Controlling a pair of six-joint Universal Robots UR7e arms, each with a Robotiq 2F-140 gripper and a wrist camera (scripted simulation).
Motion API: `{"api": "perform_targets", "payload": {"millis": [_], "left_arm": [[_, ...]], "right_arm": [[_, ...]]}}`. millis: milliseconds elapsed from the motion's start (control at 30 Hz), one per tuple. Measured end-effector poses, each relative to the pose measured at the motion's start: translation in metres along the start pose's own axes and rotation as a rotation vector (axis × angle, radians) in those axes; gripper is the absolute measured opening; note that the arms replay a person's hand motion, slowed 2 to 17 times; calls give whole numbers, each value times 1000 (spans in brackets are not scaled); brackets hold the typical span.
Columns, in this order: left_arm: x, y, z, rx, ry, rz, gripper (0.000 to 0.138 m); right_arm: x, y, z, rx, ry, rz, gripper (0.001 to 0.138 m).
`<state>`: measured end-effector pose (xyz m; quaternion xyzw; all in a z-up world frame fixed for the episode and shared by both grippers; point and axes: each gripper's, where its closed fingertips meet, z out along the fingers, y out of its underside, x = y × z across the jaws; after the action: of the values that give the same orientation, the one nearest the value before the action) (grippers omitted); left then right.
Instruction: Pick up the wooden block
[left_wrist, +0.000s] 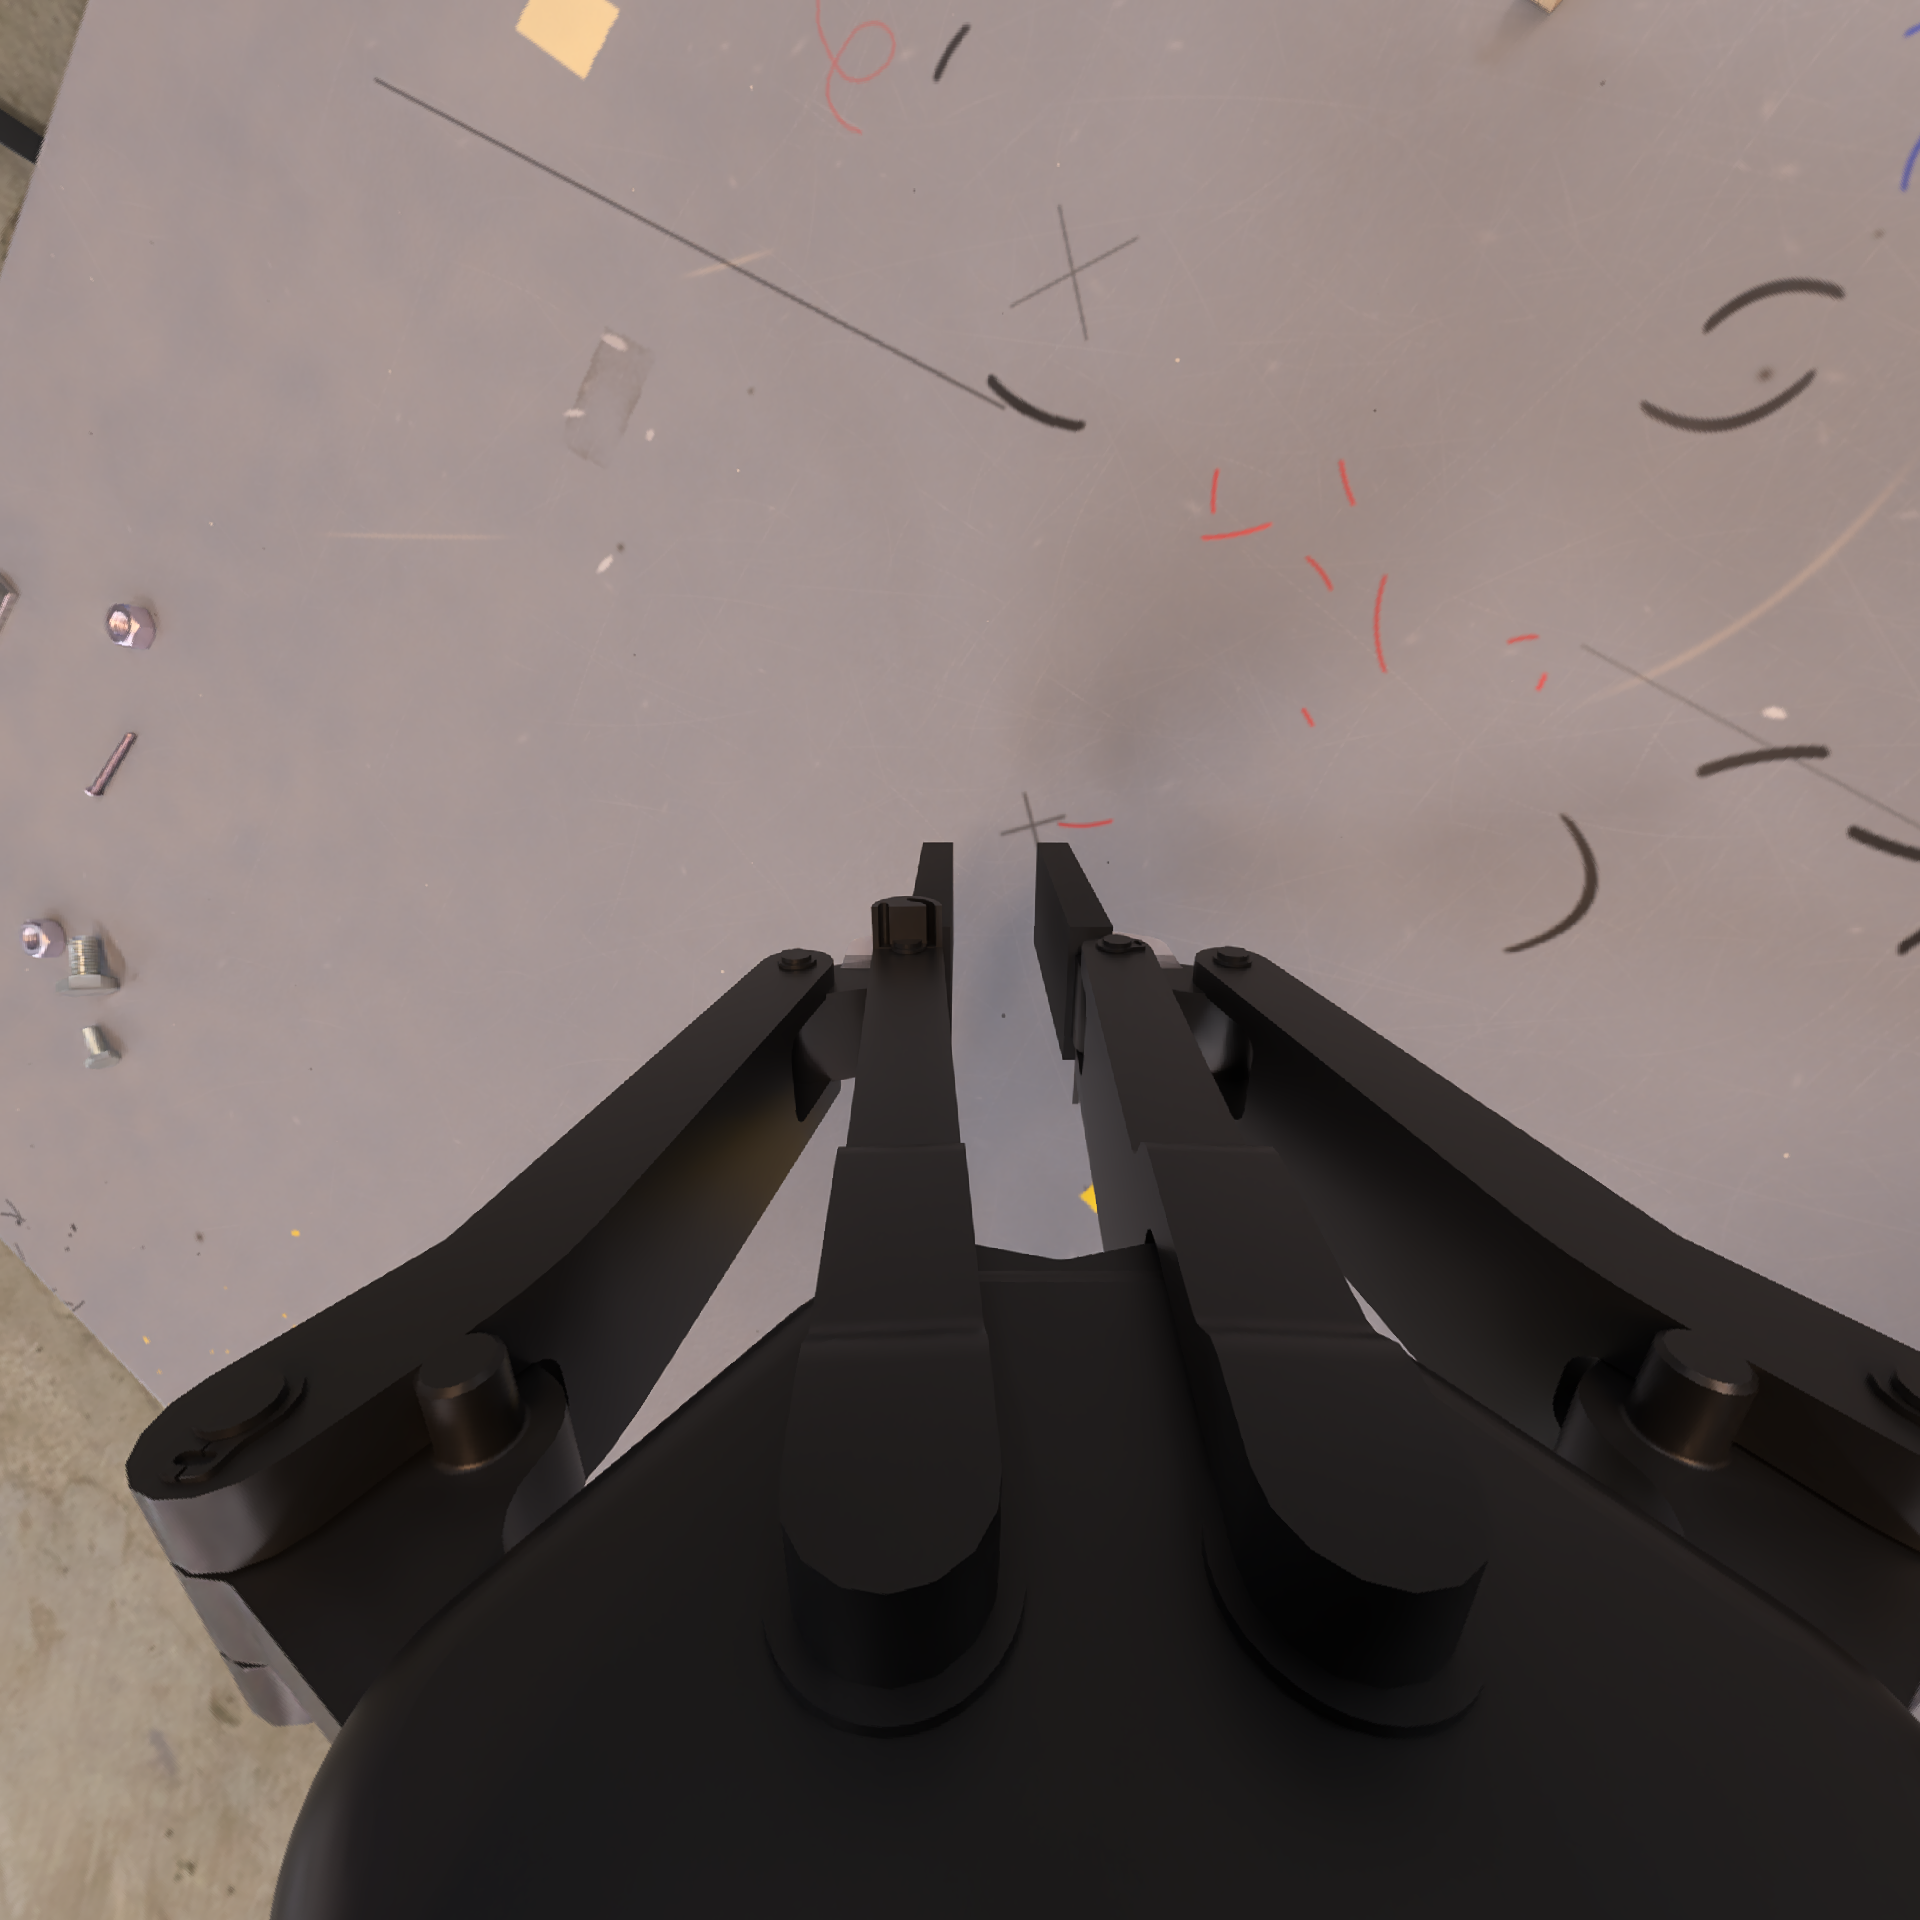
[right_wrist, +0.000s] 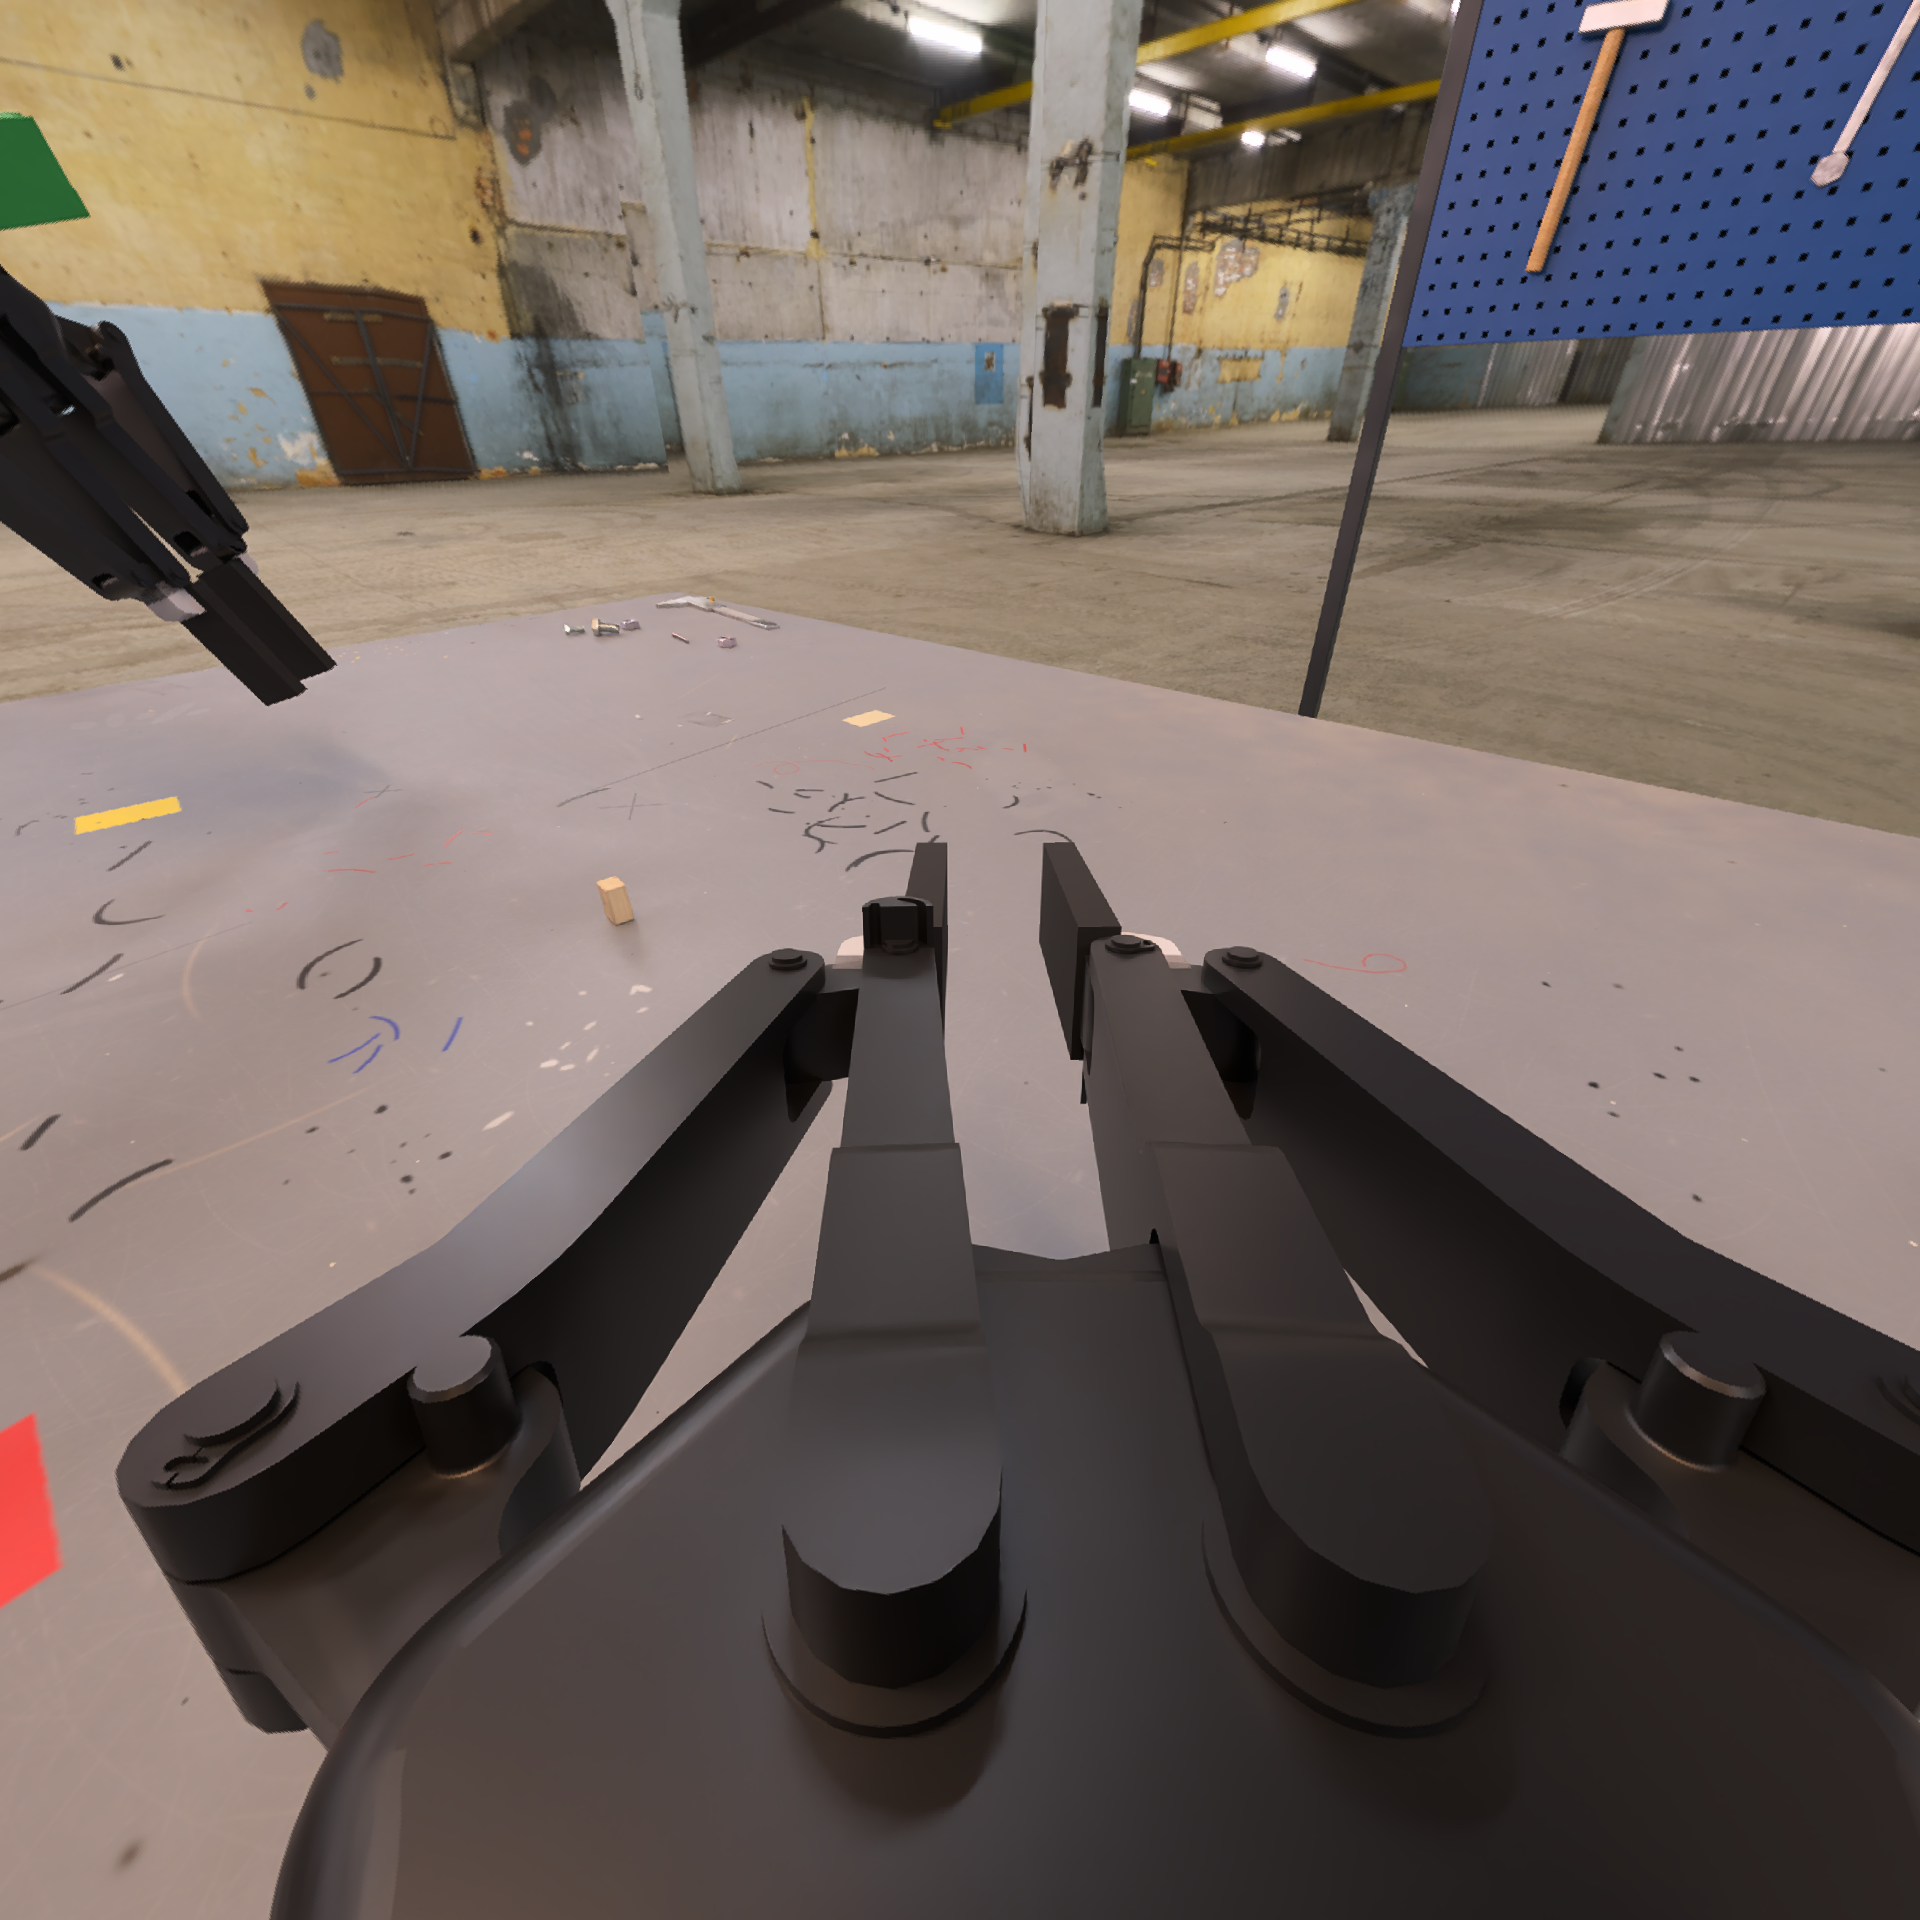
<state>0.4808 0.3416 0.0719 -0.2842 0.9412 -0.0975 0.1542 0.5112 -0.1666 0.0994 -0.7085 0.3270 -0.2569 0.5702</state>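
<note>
Approaching: both grippers, left (left_wrist: 992, 847) and right (right_wrist: 994, 847), are narrow and empty. You must widen one, then reach the block (right_wrist: 615, 900), left of the right gripper.

Worn hall with yellow-and-blue walls (right_wrist: 177, 208), concrete pillars (right_wrist: 1070, 260), brown door (right_wrist: 369, 384), ceiling strip lights (right_wrist: 940, 31), blue pegboard (right_wrist: 1683, 177), grey scuffed table (right_wrist: 1455, 987).

The left wrist view looks steeply down past its own tool (left_wrist: 992, 862) onto the counter (left_wrist: 727, 675) from close above. The right wrist view faces level across the counter (right_wrist: 1351, 883) toward the hall. Both share the marked counter and the bolts (left_wrist: 88, 961) (right_wrist: 603, 627).
</note>
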Motion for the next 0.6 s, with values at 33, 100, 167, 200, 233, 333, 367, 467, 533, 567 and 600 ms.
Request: {"api": "perform_targets", "payload": {"millis": [33, 100, 167, 200, 233, 333, 367, 467, 533, 567, 600], "left_arm": [[0, 1, 0, -2, 0, 2, 21], [-1, 2, 1, -6, 0, 7, 21], [0, 3, 1, -11, 3, 12, 21], [0, 4, 2, -13, 6, 15, 20], [0, 4, 2, -15, 9, 17, 20], [3, 5, 3, -21, 24, 25, 20], [4, 5, 4, -22, 31, 27, 20], [7, 6, 5, -24, 52, 32, 20], [9, 6, 6, -25, 66, 35, 20], [10, 6, 6, -24, 74, 36, 20], [12, 6, 7, -24, 82, 37, 20]], "right_arm": [[0, 0, 0, -1, 1, 0, 24], [0, 0, 0, -2, 2, -1, 24], [0, 1, 1, -3, 4, -3, 24], [0, 1, 1, -3, 5, -3, 24], [0, 1, 1, -3, 6, -4, 24], [1, 1, 1, -3, 9, -6, 24], [1, 1, 1, -3, 10, -6, 24], [1, 1, 1, -3, 12, -7, 24], [1, 1, 1, -3, 14, -7, 24], [1, 1, 2, -3, 15, -8, 24], [1, 1, 2, -3, 16, -8, 24]]}}
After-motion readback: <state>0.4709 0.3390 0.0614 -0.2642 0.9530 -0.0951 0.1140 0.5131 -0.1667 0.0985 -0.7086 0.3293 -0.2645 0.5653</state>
